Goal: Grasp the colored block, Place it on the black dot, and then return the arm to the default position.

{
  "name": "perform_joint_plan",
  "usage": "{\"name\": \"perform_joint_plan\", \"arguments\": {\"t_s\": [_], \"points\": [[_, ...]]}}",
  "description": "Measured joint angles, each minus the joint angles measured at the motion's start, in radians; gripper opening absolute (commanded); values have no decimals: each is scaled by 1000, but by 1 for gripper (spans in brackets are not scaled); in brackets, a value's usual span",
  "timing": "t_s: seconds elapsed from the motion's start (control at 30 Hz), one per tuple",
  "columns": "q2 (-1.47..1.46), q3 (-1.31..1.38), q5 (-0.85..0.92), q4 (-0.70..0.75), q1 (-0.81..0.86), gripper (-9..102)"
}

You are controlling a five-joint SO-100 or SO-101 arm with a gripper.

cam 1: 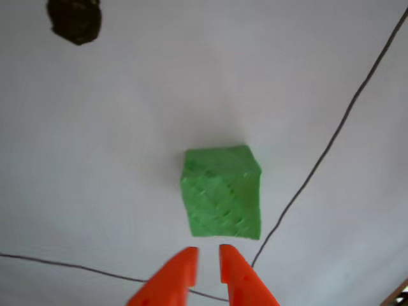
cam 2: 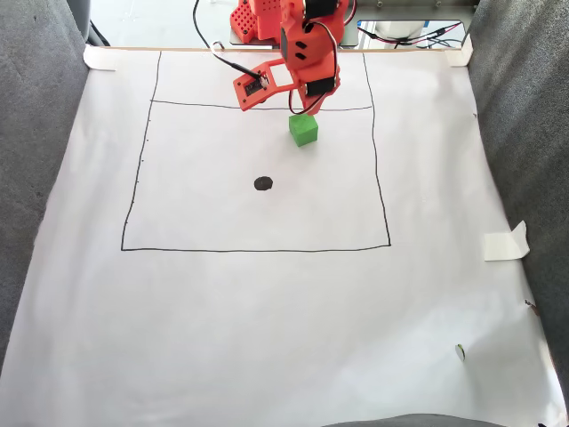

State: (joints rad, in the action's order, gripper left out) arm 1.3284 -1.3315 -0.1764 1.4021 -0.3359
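Gripper (cam 1: 208, 255) nearly closed, empty, just short of green block (cam 1: 222, 191); black dot (cam 1: 74, 19) well apart.

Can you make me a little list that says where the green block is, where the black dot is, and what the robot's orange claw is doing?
block: green cube on white paper, inside the drawn square, near its top line
dot: black dot on the paper, apart from the cube, lower left of it in the fixed view
gripper: orange gripper just short of the cube, jaws nearly together, holding nothing
block on dot: not yet
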Motion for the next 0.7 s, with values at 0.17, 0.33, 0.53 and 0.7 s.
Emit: {"name": "perform_joint_plan", "arguments": {"t_s": [0.17,0.33,0.53,0.7], "points": [[0,-37,35,5,6,15],[0,-44,86,25,17,21],[0,-52,160,94,18,31],[0,-75,209,112,18,33]]}}
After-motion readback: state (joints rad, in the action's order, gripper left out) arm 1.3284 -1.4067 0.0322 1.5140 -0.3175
